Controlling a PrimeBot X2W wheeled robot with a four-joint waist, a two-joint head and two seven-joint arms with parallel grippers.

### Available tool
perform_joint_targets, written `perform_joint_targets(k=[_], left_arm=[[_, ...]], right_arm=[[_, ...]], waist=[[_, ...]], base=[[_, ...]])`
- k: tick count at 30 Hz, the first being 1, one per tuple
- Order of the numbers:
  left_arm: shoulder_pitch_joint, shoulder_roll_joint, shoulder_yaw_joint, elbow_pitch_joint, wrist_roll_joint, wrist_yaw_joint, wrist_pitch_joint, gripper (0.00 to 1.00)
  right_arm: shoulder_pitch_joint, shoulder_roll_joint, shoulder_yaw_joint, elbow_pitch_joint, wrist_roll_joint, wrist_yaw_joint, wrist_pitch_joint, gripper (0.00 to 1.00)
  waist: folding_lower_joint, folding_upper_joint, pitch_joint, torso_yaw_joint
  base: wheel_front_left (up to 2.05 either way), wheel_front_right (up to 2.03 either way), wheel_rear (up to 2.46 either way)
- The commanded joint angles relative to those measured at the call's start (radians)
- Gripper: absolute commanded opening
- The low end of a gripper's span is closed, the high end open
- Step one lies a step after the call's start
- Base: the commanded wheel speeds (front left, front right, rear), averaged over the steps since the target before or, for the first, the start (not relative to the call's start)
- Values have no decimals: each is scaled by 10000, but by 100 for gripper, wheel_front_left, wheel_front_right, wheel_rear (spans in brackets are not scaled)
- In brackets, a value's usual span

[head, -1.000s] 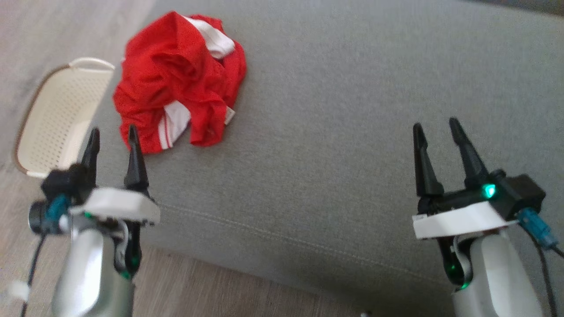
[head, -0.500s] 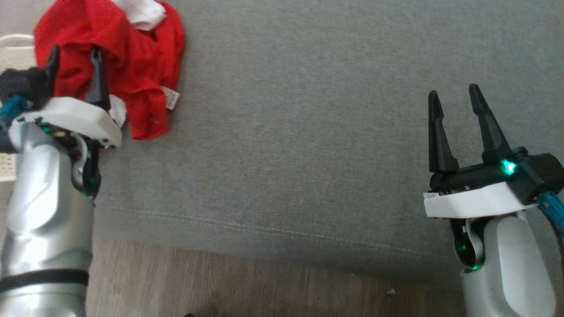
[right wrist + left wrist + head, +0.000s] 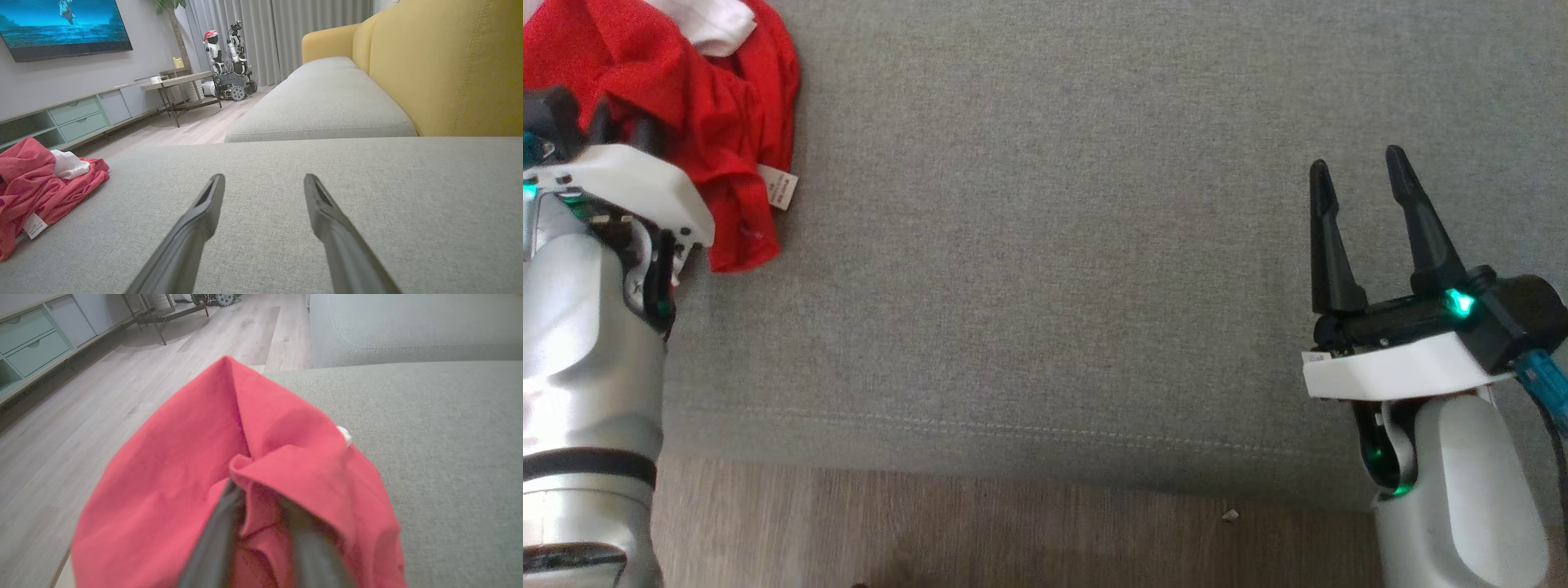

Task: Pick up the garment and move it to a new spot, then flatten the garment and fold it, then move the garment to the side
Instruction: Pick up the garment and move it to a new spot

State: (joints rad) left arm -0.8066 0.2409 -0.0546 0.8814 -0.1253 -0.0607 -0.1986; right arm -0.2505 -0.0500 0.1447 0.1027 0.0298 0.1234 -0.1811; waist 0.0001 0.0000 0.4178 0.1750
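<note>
the head camera looks steeply down on the grey seat cushion, with the floor past its near edge. the left wrist camera sits very close over the red garment at the cushion's left end. the right wrist camera skims low over the cushion's right part, with the yellow backrest beside it. all three views share the cushion and the garment.
</note>
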Motion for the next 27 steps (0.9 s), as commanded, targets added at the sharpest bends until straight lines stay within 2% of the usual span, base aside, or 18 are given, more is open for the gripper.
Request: perform_joint_targets(k=[1, 7, 16, 20, 27], left_arm=[[-312, 636, 280, -197, -59, 7, -225, 0], [-158, 579, 786, -852, -556, 104, -600, 0], [493, 145, 1627, -3770, -1899, -371, -606, 0], [587, 237, 1453, -5168, -1912, -404, -159, 0], [522, 44, 1072, -7561, -2057, -220, 1231, 0]], right_arm=[[-160, -3, 293, -272, -14, 73, -91, 100], [-99, -3, 333, 89, 168, 73, -283, 100], [-1, -3, 506, 657, 635, 73, -582, 100], [-71, -3, 713, 962, 777, 73, -687, 100], [-456, -3, 785, 1043, 1130, 73, -787, 100]], waist=[[-1, 0, -87, -37], [-1, 0, -658, -57], [-1, 0, -1811, -127], [-1, 0, -2220, -336], [-1, 0, -2435, -1024]], base=[[0, 0, 0], [0, 0, 0], [0, 0, 0], [0, 0, 0], [0, 0, 0]])
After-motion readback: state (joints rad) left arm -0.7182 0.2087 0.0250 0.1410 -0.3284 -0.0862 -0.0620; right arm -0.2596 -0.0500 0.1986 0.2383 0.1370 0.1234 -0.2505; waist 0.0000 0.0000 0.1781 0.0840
